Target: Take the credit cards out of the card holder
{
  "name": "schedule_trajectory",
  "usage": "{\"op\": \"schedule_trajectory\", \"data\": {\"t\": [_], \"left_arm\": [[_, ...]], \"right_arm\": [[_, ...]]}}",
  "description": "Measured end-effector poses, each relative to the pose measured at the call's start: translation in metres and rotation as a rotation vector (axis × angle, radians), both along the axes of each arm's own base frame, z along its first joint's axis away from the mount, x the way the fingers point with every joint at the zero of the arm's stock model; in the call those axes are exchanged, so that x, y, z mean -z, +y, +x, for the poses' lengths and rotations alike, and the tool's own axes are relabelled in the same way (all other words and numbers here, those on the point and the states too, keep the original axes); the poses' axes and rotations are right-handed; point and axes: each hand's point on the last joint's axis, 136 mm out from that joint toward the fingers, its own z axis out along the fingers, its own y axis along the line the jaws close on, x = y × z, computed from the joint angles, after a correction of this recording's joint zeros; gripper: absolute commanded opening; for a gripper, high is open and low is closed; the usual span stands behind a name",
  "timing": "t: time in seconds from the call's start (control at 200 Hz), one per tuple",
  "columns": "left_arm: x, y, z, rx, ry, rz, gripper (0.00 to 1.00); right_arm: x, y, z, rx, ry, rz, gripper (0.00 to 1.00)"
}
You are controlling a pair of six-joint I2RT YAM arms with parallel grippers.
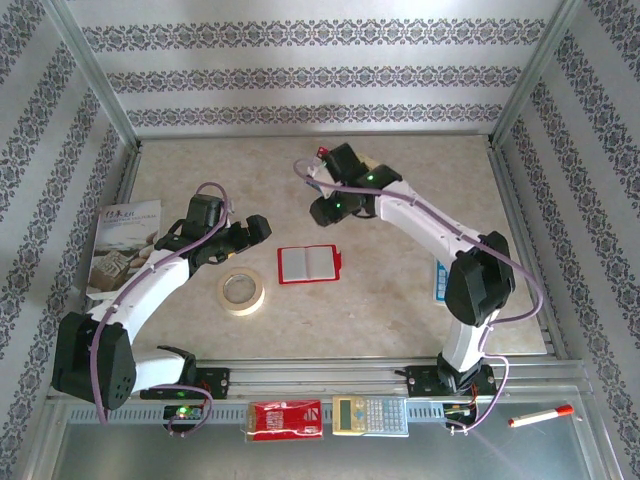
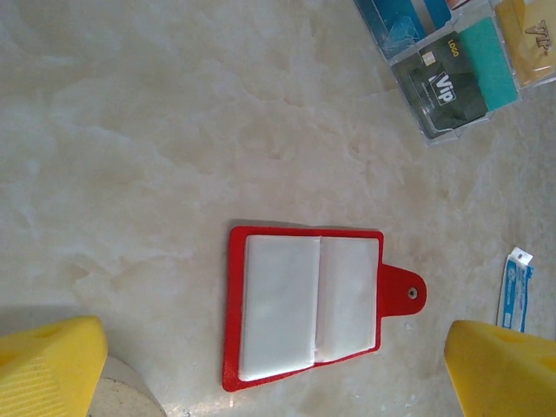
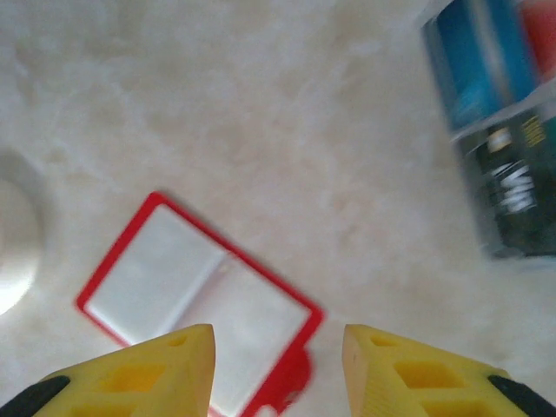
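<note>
Card holder [image 2: 304, 304], open flat on worktop [image 2: 156, 130], pockets facing up.
I read my left claw [image 2: 274, 352] spread wide over it, holding nothing; my right claw [image 3: 274, 347] partly parted, empty, holder just behind it. Credit cards [image 2: 452, 82] lie well beyond the left claw's right finger.

desk [image 1: 400, 320]: pale marble | centre: open red card holder [image 1: 308, 263] | beside it: tape roll [image 1: 242, 291] | apart: credit cards [image 2: 452, 82]
</note>
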Motion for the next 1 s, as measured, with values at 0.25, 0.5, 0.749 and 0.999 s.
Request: {"op": "schedule_trajectory", "data": {"t": [0.25,0.5,0.749,0.999], "left_arm": [[0.008,0.001,-0.004,-0.001,0.021,0.002,0.93],[0.024,-0.002,-0.005,0.020,0.076,-0.006,0.72],[0.033,-0.003,-0.005,0.021,0.102,-0.002,0.54],[0.035,-0.004,-0.006,0.021,0.113,-0.008,0.43]], "right_arm": [[0.077,0.036,-0.059,0.090,0.215,0.026,0.45],[0.131,0.057,-0.074,0.141,0.315,-0.021,0.49],[0.145,0.055,-0.066,0.173,0.307,-0.078,0.49],[0.151,0.048,-0.063,0.188,0.272,-0.152,0.33]]}}
